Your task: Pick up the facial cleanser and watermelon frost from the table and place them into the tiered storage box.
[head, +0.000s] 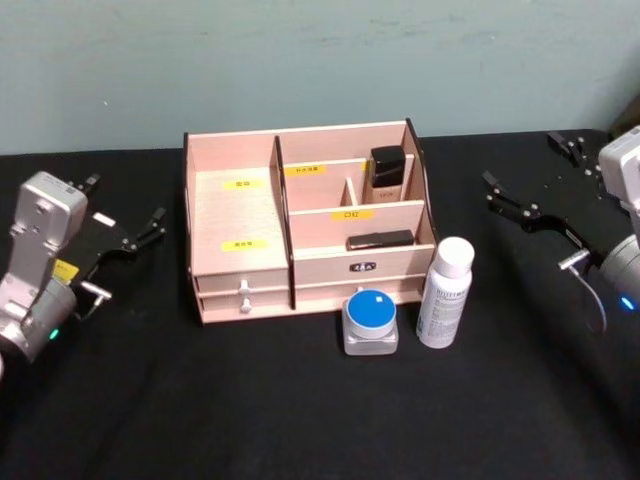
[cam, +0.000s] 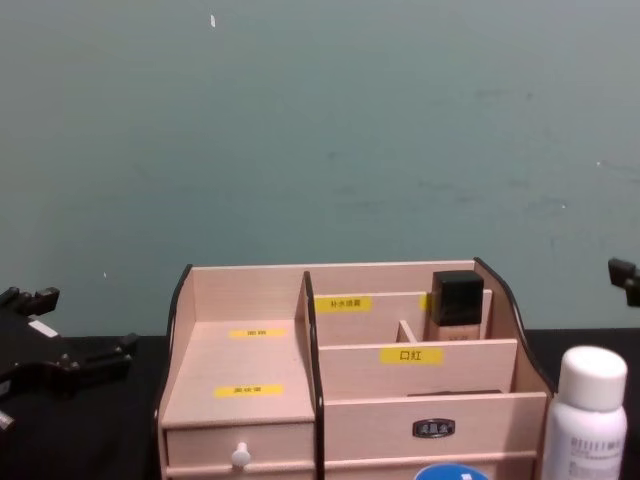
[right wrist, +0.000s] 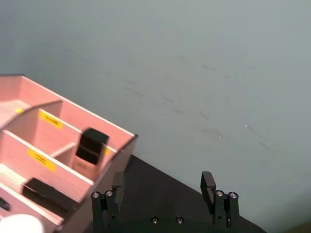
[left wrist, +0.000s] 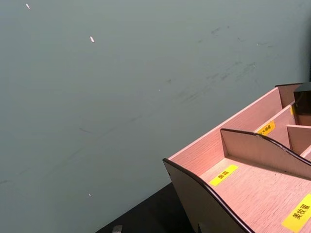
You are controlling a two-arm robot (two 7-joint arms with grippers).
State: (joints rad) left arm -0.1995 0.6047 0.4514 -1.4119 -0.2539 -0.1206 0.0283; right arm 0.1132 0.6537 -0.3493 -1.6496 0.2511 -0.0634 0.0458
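Observation:
The tiered storage box point(head: 240, 215) stands mid-table, a pale wooden organiser with yellow labels and two white-knobbed drawers; it also appears as the box point(cam: 250, 360), point(left wrist: 243, 189), point(right wrist: 53, 141). In front of its right half stand a white facial cleanser bottle point(head: 445, 292), point(cam: 595, 425) and a small blue-lidded jar, the watermelon frost point(head: 370, 320), point(cam: 450, 472). My left gripper point(head: 128, 205), point(cam: 75, 325) hovers open to the left of the box. My right gripper point(head: 520, 160), point(right wrist: 163, 183) hovers open to the right, behind the bottle. Neither holds anything.
A black-capped bottle point(head: 387, 170) stands in the box's back right compartment and a flat black item point(head: 380, 240) lies in the tier below. The table is covered in black cloth point(head: 300, 400), with a grey-green wall point(cam: 320, 130) behind.

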